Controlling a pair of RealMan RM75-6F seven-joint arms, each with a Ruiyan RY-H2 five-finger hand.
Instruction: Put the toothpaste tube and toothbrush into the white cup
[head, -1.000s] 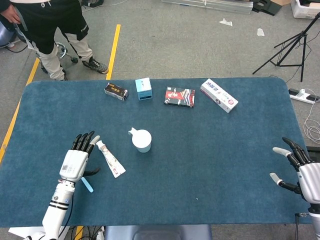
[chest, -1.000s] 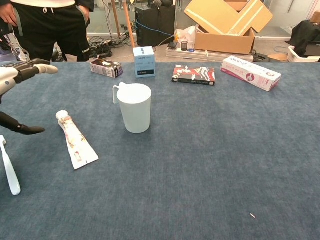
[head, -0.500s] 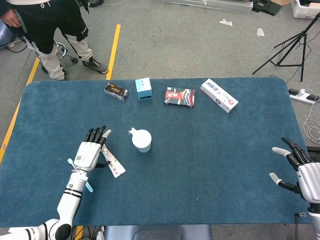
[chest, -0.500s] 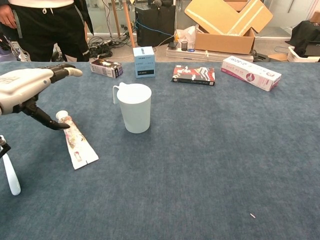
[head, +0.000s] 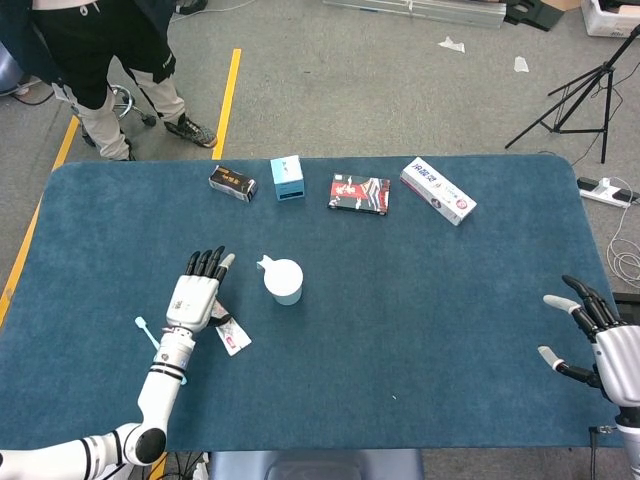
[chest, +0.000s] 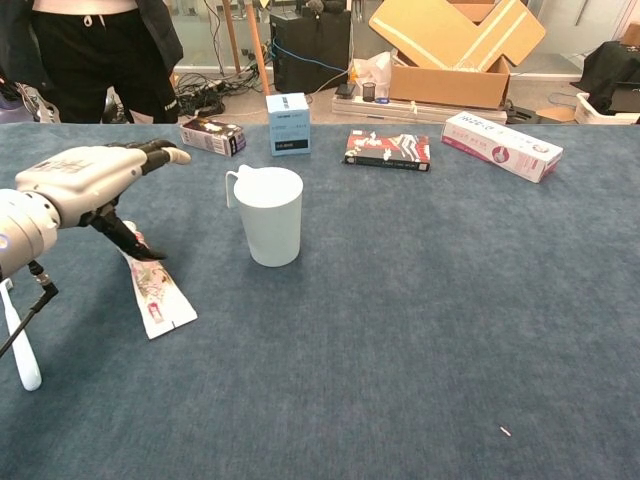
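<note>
The white cup (head: 283, 281) (chest: 269, 214) stands upright near the table's middle left. A toothpaste tube (chest: 156, 293) lies flat to its left; in the head view only its flat end (head: 234, 340) shows past my hand. My left hand (head: 195, 297) (chest: 88, 177) hovers over the tube's cap end, fingers spread and holding nothing. A light blue toothbrush (head: 146, 331) (chest: 19, 346) lies left of the tube. My right hand (head: 600, 340) stays open near the table's right edge.
Along the far side sit a dark box (head: 232, 183), a light blue box (head: 287, 178), a red-black packet (head: 359, 193) and a white toothpaste carton (head: 438, 190). A person (head: 100, 55) stands beyond the far left corner.
My left hand has moved right and forward, from beside the toothbrush to above the tube's cap end. The right hand has not moved.
</note>
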